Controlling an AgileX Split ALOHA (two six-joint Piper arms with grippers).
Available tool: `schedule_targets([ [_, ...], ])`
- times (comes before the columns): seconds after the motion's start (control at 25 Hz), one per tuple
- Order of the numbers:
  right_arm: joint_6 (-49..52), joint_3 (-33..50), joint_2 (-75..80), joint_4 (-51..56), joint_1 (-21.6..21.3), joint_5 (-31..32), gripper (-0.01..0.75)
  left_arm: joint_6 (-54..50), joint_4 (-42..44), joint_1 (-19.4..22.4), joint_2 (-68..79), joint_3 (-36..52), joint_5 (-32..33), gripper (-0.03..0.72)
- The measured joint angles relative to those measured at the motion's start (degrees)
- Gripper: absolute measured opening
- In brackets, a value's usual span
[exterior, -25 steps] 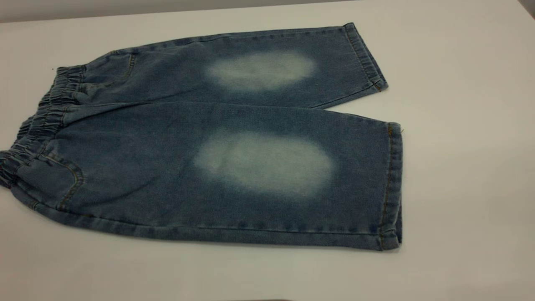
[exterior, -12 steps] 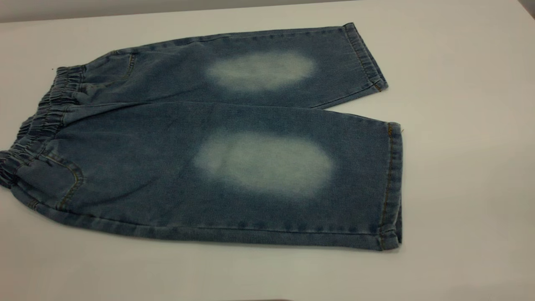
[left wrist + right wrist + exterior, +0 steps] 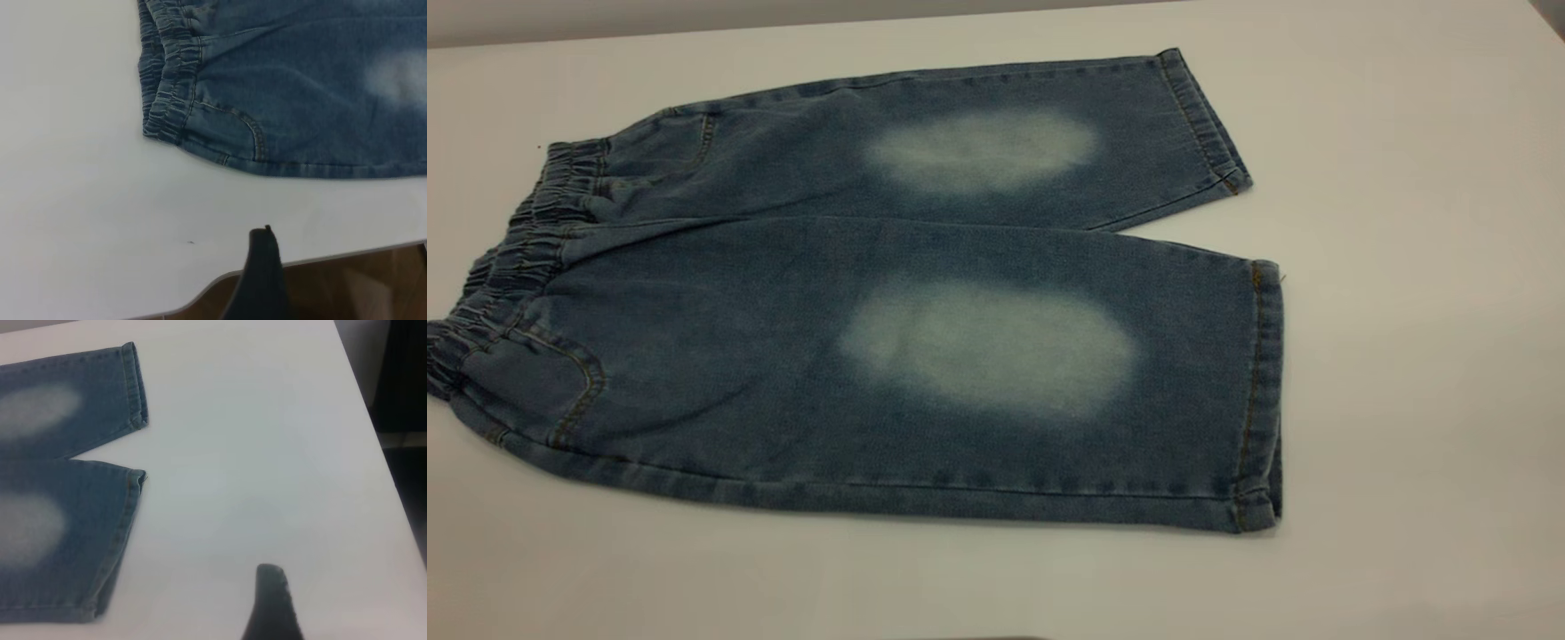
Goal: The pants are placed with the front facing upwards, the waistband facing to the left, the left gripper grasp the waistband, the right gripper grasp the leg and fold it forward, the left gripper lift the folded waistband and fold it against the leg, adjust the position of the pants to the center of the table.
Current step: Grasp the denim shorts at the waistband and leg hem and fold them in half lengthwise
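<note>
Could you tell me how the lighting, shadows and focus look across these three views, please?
Exterior view: soft, even light, no glare, only a thin shadow under the pants on the table. Left wrist view: waistband fairly crisp, left gripper a dark blur. Right wrist view: softer overall, right gripper blurred.

The exterior camera looks steeply down, close in on the pants (image 3: 925,293) spread over the counter (image 3: 1405,356). The left wrist camera hangs near the counter's front left, sharing the waistband (image 3: 167,87) end with the exterior view. The right wrist camera looks across the counter's right side, sharing the two leg hems (image 3: 133,387).
</note>
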Motion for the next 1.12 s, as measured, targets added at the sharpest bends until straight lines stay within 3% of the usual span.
schedule_targets([
  [0.6, -0.1, 0.0, 0.1, 2.0, 0.0, -0.2, 0.441, -0.3, 0.0, 0.0, 0.0, 0.0, -0.4, 0.549],
  [0.76, -0.3, -1.6, 5.3, 3.1, 0.0, -0.6, 0.441, -8.0, 1.4, 0.0, 2.1, -0.5, -2.7, 0.549],
  [1.12, -10.6, -4.6, 32.9, 12.7, 0.0, -13.0, 0.441, -18.3, 5.5, 0.0, 27.9, -2.4, -14.9, 0.549],
])
